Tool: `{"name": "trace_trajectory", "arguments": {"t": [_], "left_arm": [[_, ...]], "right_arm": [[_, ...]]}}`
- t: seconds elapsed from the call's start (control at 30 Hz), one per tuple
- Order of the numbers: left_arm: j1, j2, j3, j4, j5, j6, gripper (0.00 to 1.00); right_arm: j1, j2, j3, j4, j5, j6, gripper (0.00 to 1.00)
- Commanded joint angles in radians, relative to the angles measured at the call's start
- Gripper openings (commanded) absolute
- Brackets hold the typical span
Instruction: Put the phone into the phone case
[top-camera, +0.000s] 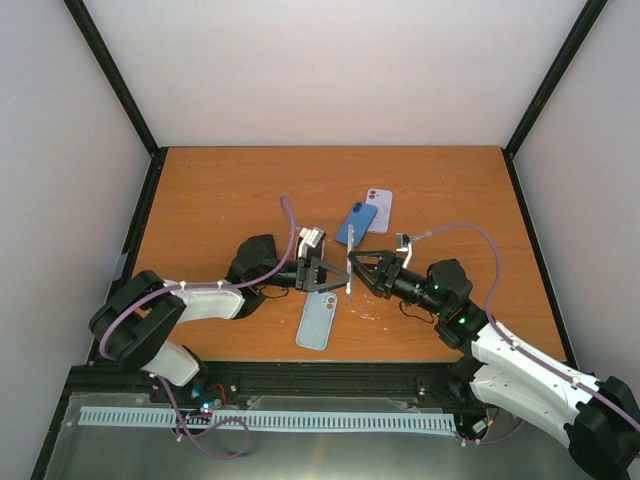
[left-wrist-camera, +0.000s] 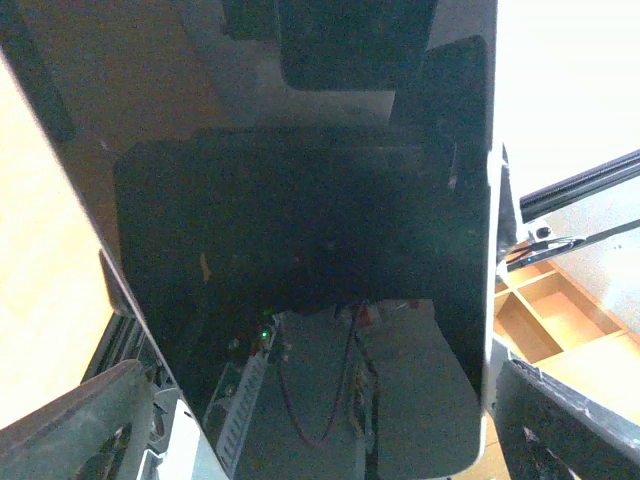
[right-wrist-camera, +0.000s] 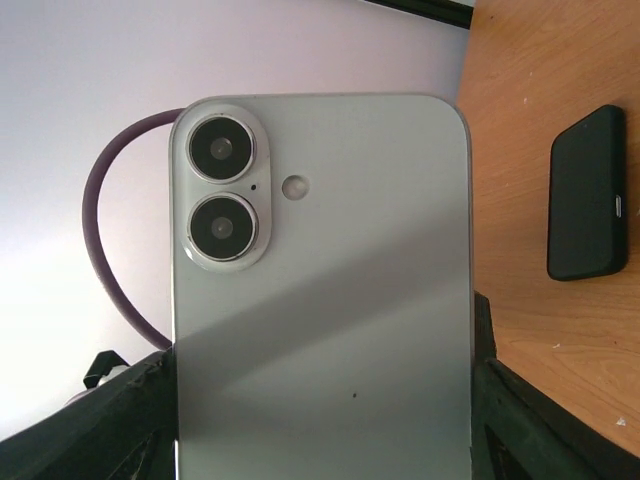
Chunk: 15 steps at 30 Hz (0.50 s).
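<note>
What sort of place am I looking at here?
Likely a robotics lab test cell: a wooden table walled by plain white panels in black framing, with the right arm holding up a phone and the left gripper open around it.

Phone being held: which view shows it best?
Right wrist: the phone fills the frame, back panel and both lenses sharp. Top external shows only its thin edge. Left wrist shows just its dark screen, close up.
</note>
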Motion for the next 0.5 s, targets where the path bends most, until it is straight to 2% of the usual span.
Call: {"name": "trace_trajectory", "arguments": {"t": [0.0, 0.17, 0.37, 0.47], "left_arm": [[-0.02, 0.028, 0.026, 0.088, 0.011, -0.032, 0.94], [-0.031, 0.056, 0.033, 0.161, 0.021, -0.073, 0.93], [-0.032, 0.064, 0.012, 0.202, 0.008, -0.098, 0.7], [-0.032, 0.063, 0.002, 0.189, 0.001, -0.093, 0.63]], "right_arm": [[0.017, -0.009, 0.018, 0.101, 0.028, 0.027, 0.54], [0.024, 0.004, 0.013, 0.109, 0.043, 0.026, 0.54], [0.028, -0.007, -0.007, 0.112, 0.053, 0.033, 0.54], [0.028, -0.02, -0.017, 0.1, 0.055, 0.031, 0.54]]}}
